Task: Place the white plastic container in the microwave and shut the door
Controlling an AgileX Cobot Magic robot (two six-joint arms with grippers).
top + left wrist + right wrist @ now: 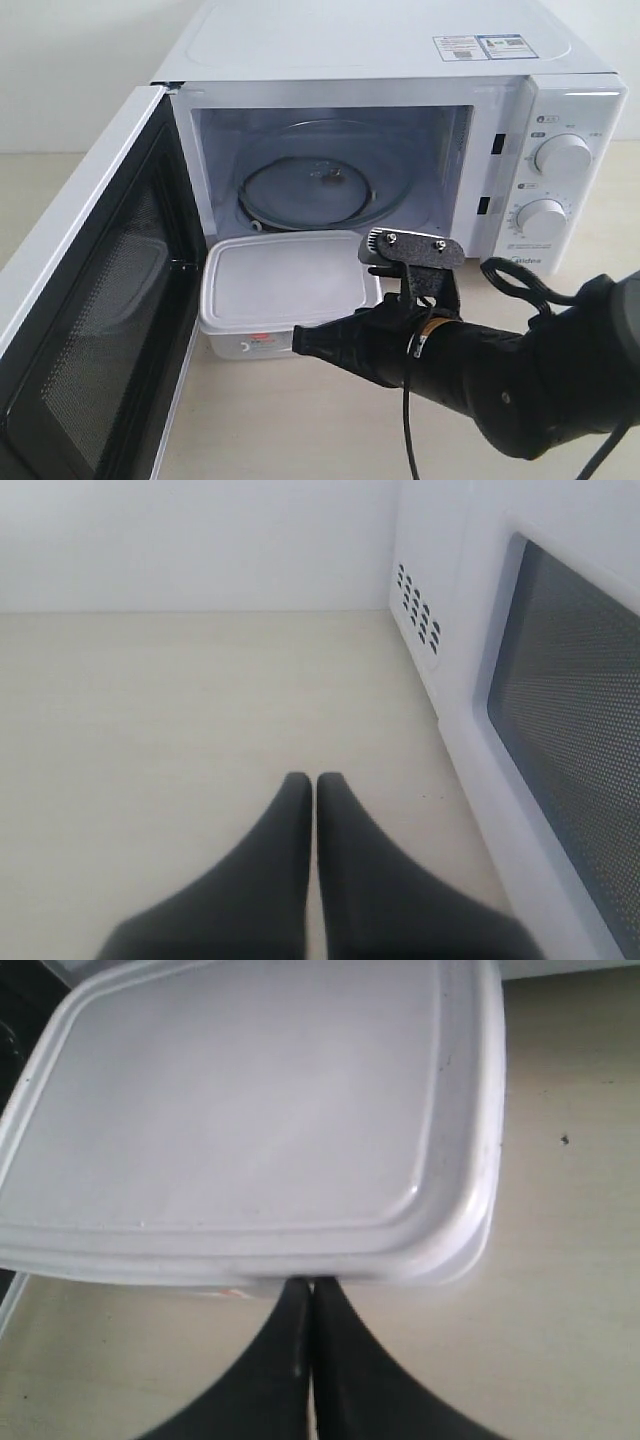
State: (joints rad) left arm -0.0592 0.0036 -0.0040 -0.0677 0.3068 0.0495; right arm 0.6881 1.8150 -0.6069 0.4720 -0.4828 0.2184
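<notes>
Loading step, not yet done: white plastic container (285, 280), lid on, rests on counter (300, 420) just before the open cavity of microwave (380, 40), which stands toward the counter's far edge. Item: right end effector (310, 1285), fingers pressed together, empty, tips at container's near wall. Item: left end effector (314, 780), likewise closed, empty, beside door (90, 330), which is swung wide. Next, probably: the right fingers open.
</notes>
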